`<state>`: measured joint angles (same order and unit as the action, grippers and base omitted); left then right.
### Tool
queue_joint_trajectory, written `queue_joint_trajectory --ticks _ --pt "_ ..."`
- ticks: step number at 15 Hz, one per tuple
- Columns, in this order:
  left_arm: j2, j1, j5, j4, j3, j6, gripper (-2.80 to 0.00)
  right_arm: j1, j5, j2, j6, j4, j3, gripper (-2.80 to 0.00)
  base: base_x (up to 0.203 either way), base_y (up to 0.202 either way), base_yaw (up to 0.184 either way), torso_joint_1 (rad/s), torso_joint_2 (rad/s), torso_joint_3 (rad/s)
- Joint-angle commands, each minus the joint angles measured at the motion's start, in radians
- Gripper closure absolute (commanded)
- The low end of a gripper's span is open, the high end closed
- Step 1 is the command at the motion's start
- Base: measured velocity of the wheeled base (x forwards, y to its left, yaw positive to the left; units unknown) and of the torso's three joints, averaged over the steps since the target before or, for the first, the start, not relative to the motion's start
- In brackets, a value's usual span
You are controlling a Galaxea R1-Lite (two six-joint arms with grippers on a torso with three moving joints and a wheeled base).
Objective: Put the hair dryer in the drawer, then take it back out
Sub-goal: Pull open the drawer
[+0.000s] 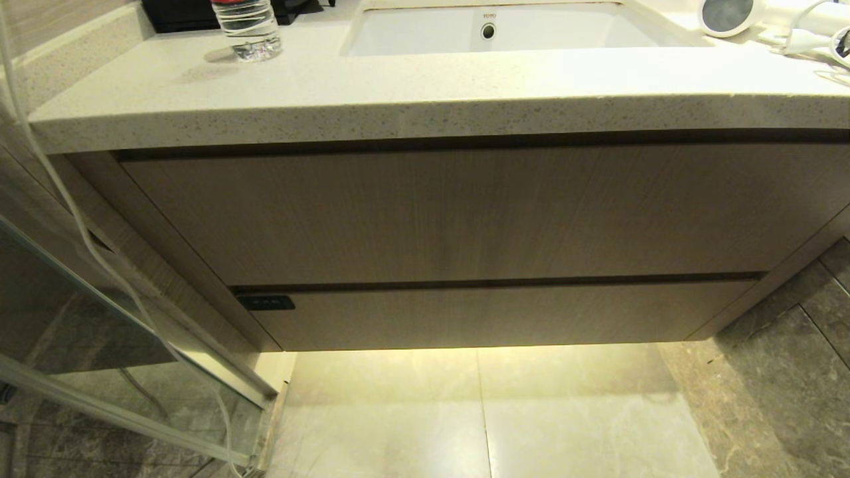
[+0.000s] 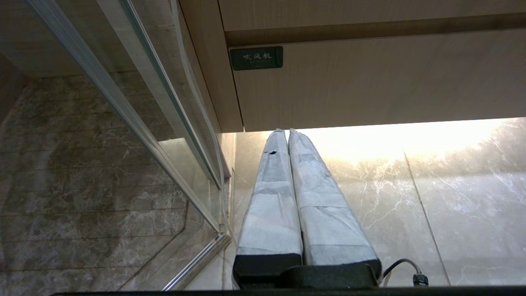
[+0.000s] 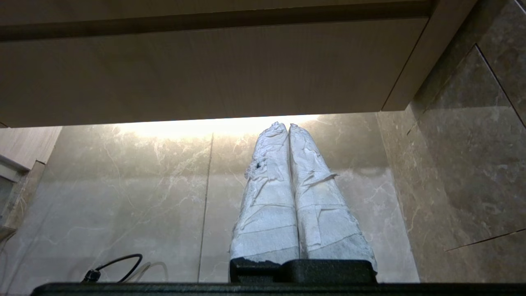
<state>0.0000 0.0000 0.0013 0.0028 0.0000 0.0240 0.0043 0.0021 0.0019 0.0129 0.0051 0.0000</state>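
The white hair dryer (image 1: 764,16) with its dark grey round end lies on the countertop at the far right, its cord beside it. The drawer (image 1: 505,315), shallow with a wood-grain front and a black label (image 1: 265,303) at its left end, is closed under the taller panel. The same drawer (image 2: 370,78) fills the upper part of the left wrist view. Neither arm shows in the head view. My left gripper (image 2: 287,132) hangs low before the drawer's left end, shut and empty. Low by the drawer's (image 3: 205,70) right end, my right gripper (image 3: 283,125) is likewise shut and empty.
A water bottle (image 1: 249,30) stands on the speckled countertop (image 1: 398,93) left of the white sink (image 1: 491,30). A glass shower door (image 1: 99,318) with a metal frame stands at the left. A dark stone wall (image 1: 797,332) closes the right. Lit floor tiles (image 1: 485,405) lie under the cabinet.
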Motion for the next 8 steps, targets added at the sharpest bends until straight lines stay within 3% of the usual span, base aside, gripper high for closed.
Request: queue_joint_trajectory --ticks 1,8 --pt "0.000 0.000 0.000 0.000 0.000 0.001 0.00 0.000 0.001 0.000 -0.001 -0.001 0.002 0.00 0.000 0.000 0.000 0.000 0.00 0.000" --pt "0.000 0.000 0.000 0.000 0.000 0.001 0.00 0.000 0.001 0.001 -0.001 -0.001 0.002 0.00 0.000 0.000 0.000 0.000 0.00 0.000"
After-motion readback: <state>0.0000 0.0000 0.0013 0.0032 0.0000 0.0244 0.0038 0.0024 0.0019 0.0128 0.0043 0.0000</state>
